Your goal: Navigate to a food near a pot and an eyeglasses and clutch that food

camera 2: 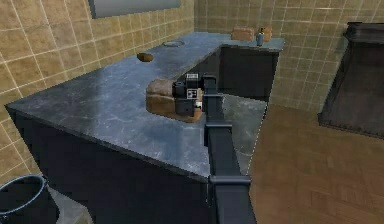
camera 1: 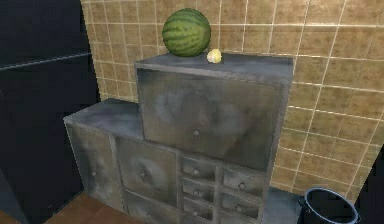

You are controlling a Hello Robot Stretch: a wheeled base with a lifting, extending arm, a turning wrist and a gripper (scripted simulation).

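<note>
Nav looks done. The arm (camera 2: 222, 160) reaches over the table (camera 2: 90, 110), jaws at a brown loaf-like food (camera 2: 162, 100) lying by the table's inner edge. Can't tell the jaws' state or whether they hold anything — the loaf looks unlifted. A small dark thing (camera 2: 146, 57) lies farther along, poss. the eyeglasses. Left: grip, lift.

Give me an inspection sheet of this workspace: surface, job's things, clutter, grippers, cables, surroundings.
Surface: blue-grey L-shaped counter.
Job's things: brown loaf-like food on the counter; small dark things farther along, too small to name.
Clutter: watermelon on a grey cabinet.
Grippers: the gripper is at the brown food; cannot tell whether it holds anything.
Cables: nothing seen.
Surroundings: tiled walls; dark bin.
</note>
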